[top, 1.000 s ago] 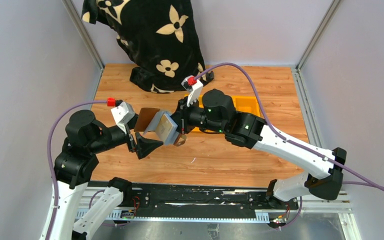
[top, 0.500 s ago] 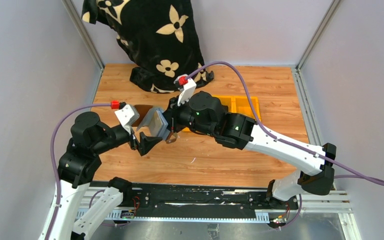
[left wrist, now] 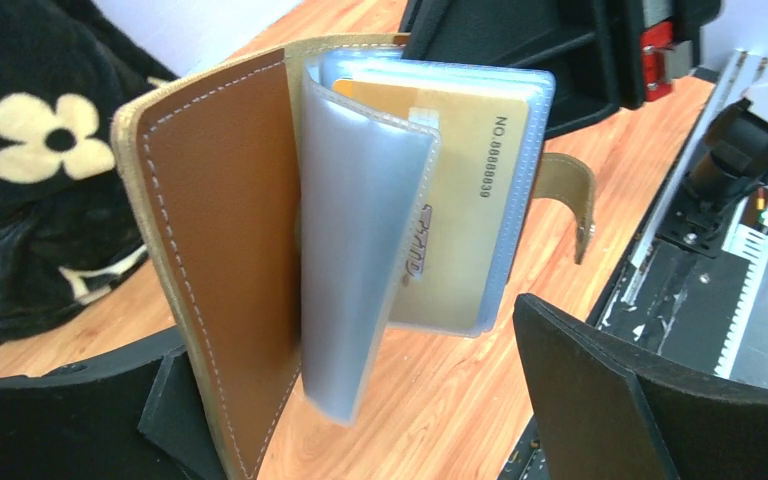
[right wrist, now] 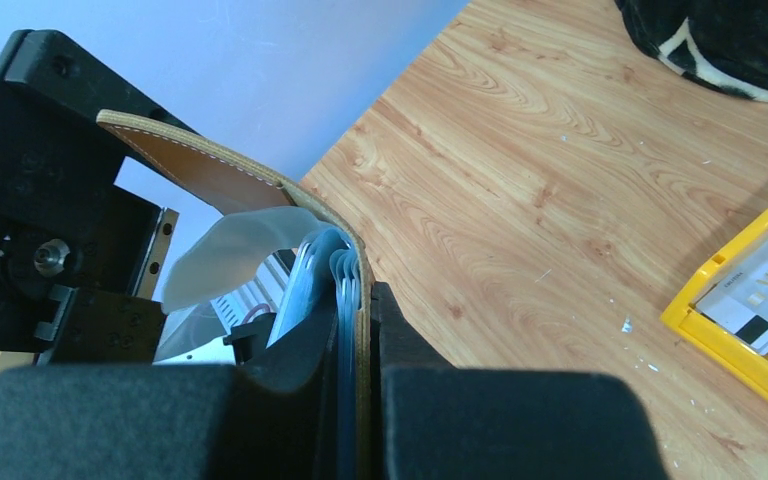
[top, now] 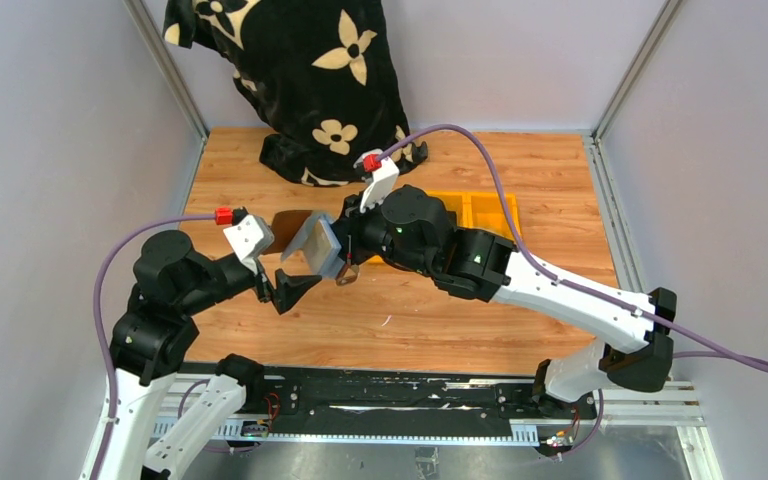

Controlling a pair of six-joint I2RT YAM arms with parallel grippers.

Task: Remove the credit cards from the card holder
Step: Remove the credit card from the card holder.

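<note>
1. Two pincers are at work. Nearest the bench's near edge is my left pincer [top: 288,288], its jaws wide apart, gripping nothing, pointed right.
2. Just beyond it hangs the card holder [top: 310,243], lifted off the bench [top: 440,320] and opened like a book. Its brown cover is on the left, the clear sleeves [left wrist: 360,250] fan out in the middle, and the closing tab [left wrist: 565,190] dangles on the right.
3. One gold card [left wrist: 465,200] sits in a rear sleeve, straight ahead of my left pincer and not yet between its jaws. Its long axis stands on end in my left wrist view. My left arm is the nearer one and free, so I judge the pull is its job. A loose sleeve curls in front of the card and may get in the way.
4. My right pincer [top: 345,245] is clamped on the holder's far edge, pinching cover and sleeves together.
5. Farther right, a yellow bin [right wrist: 722,340] already holds a pale card [right wrist: 760,290].
6. Farthest lies a black flowered cloth [top: 300,70].
7. Against a second ago, my right arm has barely moved, and the holder hangs in about the same place, at about the same angle.
</note>
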